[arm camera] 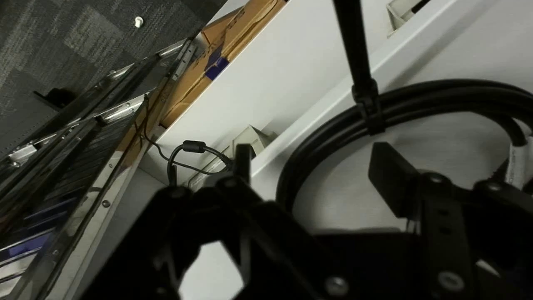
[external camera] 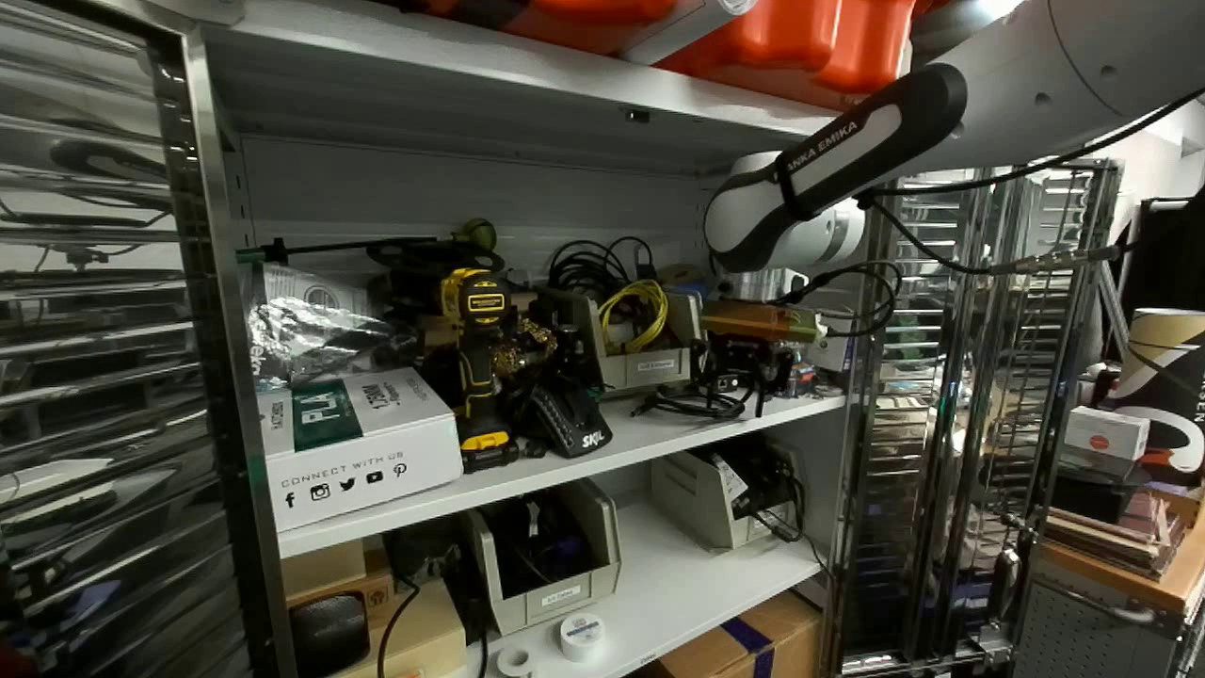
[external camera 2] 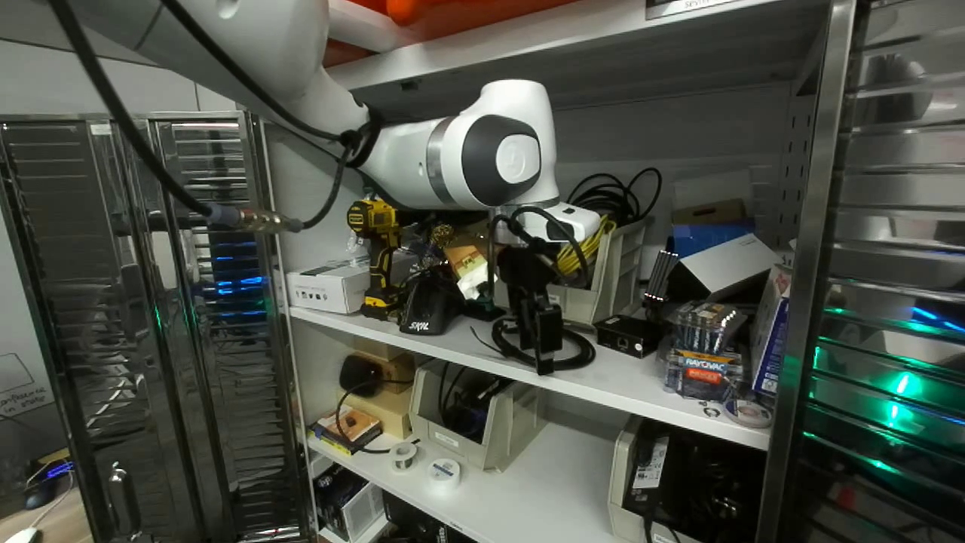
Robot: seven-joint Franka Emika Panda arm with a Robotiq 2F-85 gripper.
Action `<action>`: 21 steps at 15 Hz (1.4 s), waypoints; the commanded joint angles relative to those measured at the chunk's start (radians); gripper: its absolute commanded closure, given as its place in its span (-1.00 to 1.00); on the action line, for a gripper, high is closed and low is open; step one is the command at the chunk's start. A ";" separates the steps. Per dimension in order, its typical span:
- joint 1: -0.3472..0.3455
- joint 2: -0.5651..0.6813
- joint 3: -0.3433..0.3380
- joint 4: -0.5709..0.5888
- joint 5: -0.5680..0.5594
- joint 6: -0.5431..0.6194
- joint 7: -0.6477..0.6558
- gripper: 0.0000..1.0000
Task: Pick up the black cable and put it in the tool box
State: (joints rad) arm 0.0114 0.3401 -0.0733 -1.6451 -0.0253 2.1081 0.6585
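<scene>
The black cable (arm camera: 322, 139) lies coiled and strapped near the front edge of the upper shelf. It also shows in both exterior views (external camera: 698, 405) (external camera 2: 582, 353). My gripper (arm camera: 314, 168) is open, its fingers pointing down at the coil. In the wrist view one fingertip is outside the coil by the shelf edge. The other is over the coil's inside, and nothing is held. The gripper also shows in both exterior views (external camera: 744, 363) (external camera 2: 544, 343). A grey bin (external camera: 648, 369) with yellow and black cables stands behind; it also shows here (external camera 2: 622, 271). Which container is the tool box is unclear.
A yellow drill (external camera: 478, 367) and a Skil charger (external camera: 565, 419) stand on the same shelf. A black box (external camera 2: 626, 335) and a battery pack (external camera 2: 701, 362) sit beside the coil. The shelf above (external camera 2: 543, 45) overhangs the arm. Lower bins (external camera: 546, 593) hold more cables.
</scene>
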 commanded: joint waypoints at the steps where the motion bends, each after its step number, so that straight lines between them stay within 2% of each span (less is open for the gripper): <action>1: 0.018 0.026 -0.019 0.034 -0.042 -0.021 0.013 0.13; 5: 0.021 0.028 -0.025 0.031 -0.073 -0.024 0.012 0.73; 7: 0.020 0.016 -0.023 0.017 -0.076 -0.016 0.004 0.86; 12: 0.014 -0.043 -0.020 -0.063 -0.070 0.004 -0.021 0.81; 15: 0.011 -0.150 -0.028 -0.199 -0.092 0.065 -0.034 0.83; 18: 0.000 -0.261 -0.040 -0.332 -0.130 0.201 -0.004 0.85; 21: -0.019 -0.318 -0.041 -0.382 -0.120 0.350 0.031 0.85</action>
State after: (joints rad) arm 0.0051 0.1199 -0.1157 -1.9354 -0.1359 2.3268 0.6508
